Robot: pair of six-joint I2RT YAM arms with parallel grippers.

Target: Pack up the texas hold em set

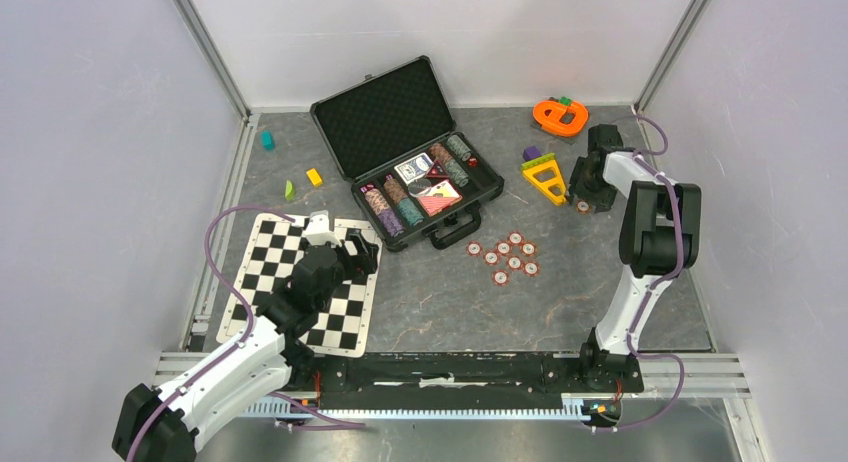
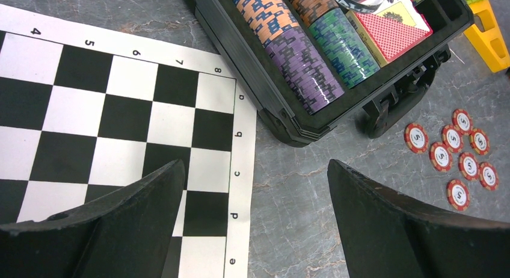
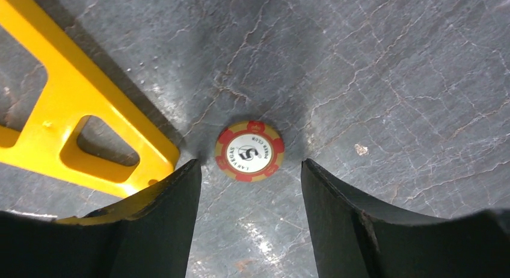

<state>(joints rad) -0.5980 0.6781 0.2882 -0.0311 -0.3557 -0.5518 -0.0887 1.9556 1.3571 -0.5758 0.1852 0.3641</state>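
**Lined up to pinch 1 stray chip**

Nearest, over the checkered mat's (image 2: 120, 109) right edge: left gripper (image 2: 255, 169) spread wide, holding nothing, probably parked clear of the work. Further in, 8 loose chips (image 1: 503, 247) lying flat just beside the briefcase (image 1: 385, 117) handle, not yet packed. Off to the right, right gripper (image 3: 249, 163) straddling 1 stray chip (image 3: 249, 150) near the yellow toy (image 3: 54, 61): jaws apart, touching nothing, set either side for a pinch. Farthest back, briefcase lid up, chip stacks and cards in their foam slots, open for the rest.

Briefcase (image 2: 255, 82) partly off-frame, L wrist
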